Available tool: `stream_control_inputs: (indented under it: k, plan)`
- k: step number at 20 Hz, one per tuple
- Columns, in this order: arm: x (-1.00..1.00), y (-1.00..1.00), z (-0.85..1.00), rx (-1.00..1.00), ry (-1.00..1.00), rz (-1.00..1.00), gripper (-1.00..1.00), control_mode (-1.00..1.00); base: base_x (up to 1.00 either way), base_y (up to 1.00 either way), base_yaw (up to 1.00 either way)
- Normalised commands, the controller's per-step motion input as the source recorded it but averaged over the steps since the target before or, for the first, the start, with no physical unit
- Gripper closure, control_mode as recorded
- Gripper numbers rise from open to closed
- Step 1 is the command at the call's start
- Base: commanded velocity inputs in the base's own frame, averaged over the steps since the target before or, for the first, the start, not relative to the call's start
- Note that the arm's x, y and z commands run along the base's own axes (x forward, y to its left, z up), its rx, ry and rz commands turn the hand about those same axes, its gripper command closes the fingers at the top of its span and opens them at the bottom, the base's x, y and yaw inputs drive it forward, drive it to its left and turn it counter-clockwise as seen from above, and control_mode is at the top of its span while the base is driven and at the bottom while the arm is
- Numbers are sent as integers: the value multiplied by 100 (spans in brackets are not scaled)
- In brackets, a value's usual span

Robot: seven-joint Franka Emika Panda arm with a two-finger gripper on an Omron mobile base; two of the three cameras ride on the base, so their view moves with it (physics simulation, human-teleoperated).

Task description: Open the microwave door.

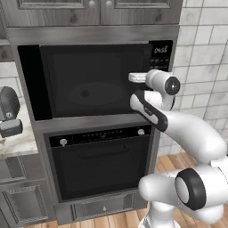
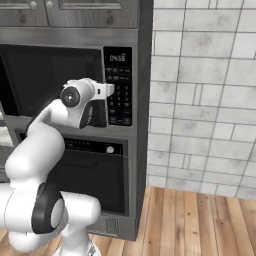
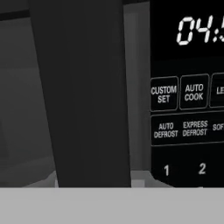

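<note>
The jaws are closed, and from the hand view they seem to be clamped on the handle (image 3: pixel 83 94), the long black vertical bar that rises close in front of the camera; the fingertips themselves are hidden.

The gripper (image 1: pixel 143 79) sits at the right edge of the microwave door (image 1: pixel 91 80), just beside the keypad strip (image 2: pixel 120 87) of the microwave (image 1: pixel 160 50). The door looks shut or almost shut.

The risk now is slipping. If the arm pulls straight back and does not follow the arc of the door around its left hinge, the bar may slide out of the fingers. A shallow grip makes this more likely. The hand may also touch the keypad strip beside it.
</note>
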Motion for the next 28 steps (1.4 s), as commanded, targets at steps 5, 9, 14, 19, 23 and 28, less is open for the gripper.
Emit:
stream_control_inputs:
  k: [5,9,14,19,23,28]
  plan:
    - [-79,-4,43,1,0,0,100,-100,0,0,0]
    - [-88,0,55,0,0,0,100,-100,0,0,0]
    - [-95,0,66,0,0,0,100,-100,0,0,0]
    - [-95,4,69,0,0,0,100,-100,0,0,0]
    - [-89,28,69,-1,-1,0,100,-100,0,0,0]
    - [-82,55,57,-1,0,0,-100,-100,0,0,0]
